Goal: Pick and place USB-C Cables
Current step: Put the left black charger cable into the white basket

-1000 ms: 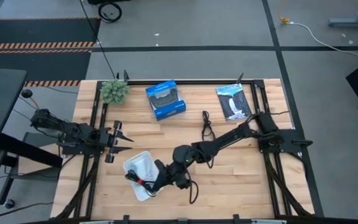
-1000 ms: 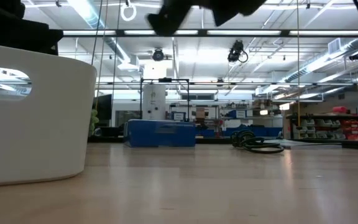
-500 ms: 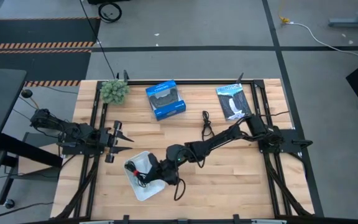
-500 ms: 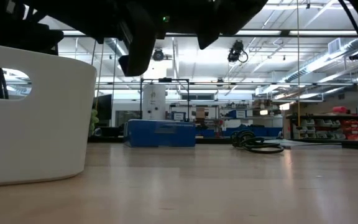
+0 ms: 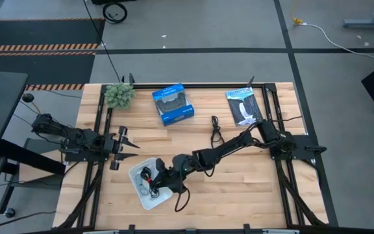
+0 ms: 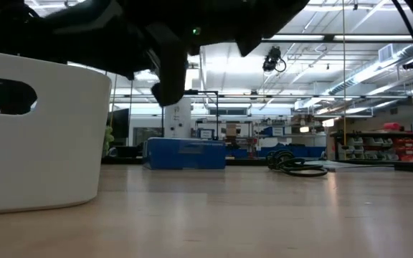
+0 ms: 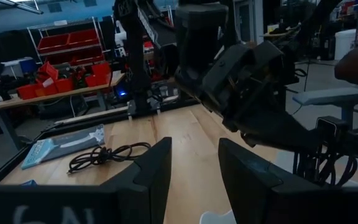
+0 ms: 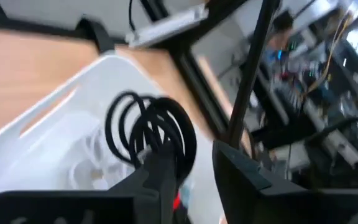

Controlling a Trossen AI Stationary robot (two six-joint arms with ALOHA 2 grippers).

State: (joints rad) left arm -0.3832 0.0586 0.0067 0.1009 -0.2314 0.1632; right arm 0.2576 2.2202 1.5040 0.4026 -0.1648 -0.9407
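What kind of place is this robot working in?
Probably a workshop or robotics lab: red parts bins on shelving, workbenches behind, and hazard-striped floor marking beside the wooden table.

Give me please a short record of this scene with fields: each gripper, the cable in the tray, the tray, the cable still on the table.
right gripper: over the white tray, open, holding nothing
black cable: coiled, lying in the tray
white tray: near the table's front edge; something white and thin lies inside
left gripper: open, waiting at the table's left side, holding nothing
second black cable: lies loose on the table, between the blue box and the black-and-white packet
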